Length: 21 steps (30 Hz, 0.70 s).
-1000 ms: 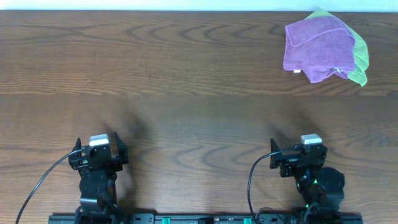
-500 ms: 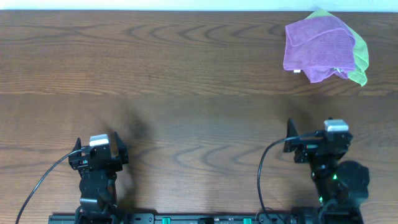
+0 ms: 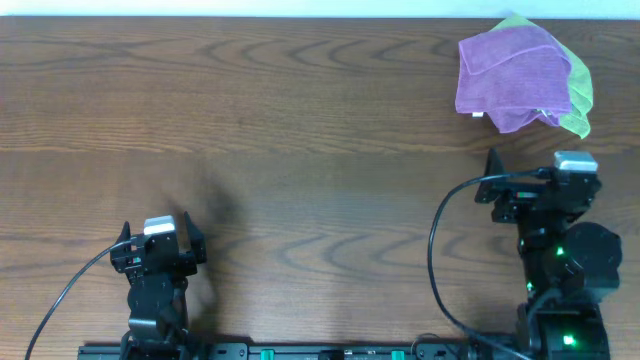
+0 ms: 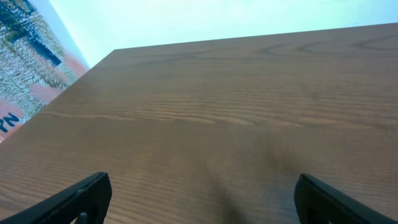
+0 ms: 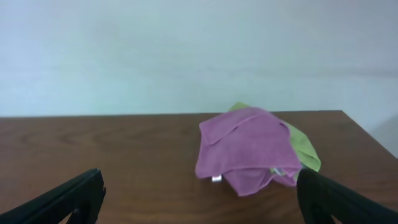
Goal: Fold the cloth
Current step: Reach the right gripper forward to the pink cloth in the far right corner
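The purple cloth (image 3: 512, 70) lies crumpled in a heap at the far right of the table, on top of a lime-green cloth (image 3: 580, 90). The right wrist view shows the same purple cloth (image 5: 245, 146) straight ahead, with the lime-green layer behind it and small tags at its near edge. My right gripper (image 3: 548, 165) stands open just short of the heap, touching nothing, and its dark fingertips frame the heap in the right wrist view (image 5: 199, 186). My left gripper (image 3: 157, 228) rests open at the near left over bare wood (image 4: 202, 186).
The wooden table (image 3: 300, 120) stretches wide between the arms and the heap. Its far edge (image 3: 300, 17) runs just behind the cloths, and its right edge (image 5: 367, 137) lies close beside them. A pale wall stands behind.
My right arm has moved away from the near edge and rightward toward the cloth heap, jaws staying open. The left arm and the cloths have not moved.
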Available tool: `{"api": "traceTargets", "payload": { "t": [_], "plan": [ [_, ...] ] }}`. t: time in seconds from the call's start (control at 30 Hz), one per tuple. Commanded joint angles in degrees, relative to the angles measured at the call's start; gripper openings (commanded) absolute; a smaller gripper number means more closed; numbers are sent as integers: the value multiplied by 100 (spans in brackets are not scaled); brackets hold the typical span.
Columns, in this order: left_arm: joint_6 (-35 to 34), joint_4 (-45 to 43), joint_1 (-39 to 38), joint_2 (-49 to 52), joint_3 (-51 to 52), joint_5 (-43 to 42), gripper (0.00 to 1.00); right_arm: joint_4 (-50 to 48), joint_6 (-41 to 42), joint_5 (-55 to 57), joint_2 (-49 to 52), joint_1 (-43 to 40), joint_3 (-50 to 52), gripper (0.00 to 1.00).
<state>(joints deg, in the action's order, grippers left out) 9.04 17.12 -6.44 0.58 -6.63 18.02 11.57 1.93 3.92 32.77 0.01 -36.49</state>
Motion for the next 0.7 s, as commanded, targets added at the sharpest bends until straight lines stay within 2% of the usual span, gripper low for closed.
{"api": "traceTargets", "payload": {
  "t": [0.0, 0.23, 0.43, 0.67],
  "plan": [
    [17, 155, 4, -33, 87, 42, 95, -173, 354, 492, 201, -37, -101, 99],
    [17, 155, 4, -33, 87, 42, 95, -1128, 619, 1445, 1021, -37, -101, 99],
    [17, 155, 4, -33, 87, 42, 95, -2710, 616, 1513, 2588, -111, -101, 99],
    [17, 155, 4, -33, 87, 42, 95, -4719, 662, 1567, 3580, -133, -101, 99]
  ]
}}
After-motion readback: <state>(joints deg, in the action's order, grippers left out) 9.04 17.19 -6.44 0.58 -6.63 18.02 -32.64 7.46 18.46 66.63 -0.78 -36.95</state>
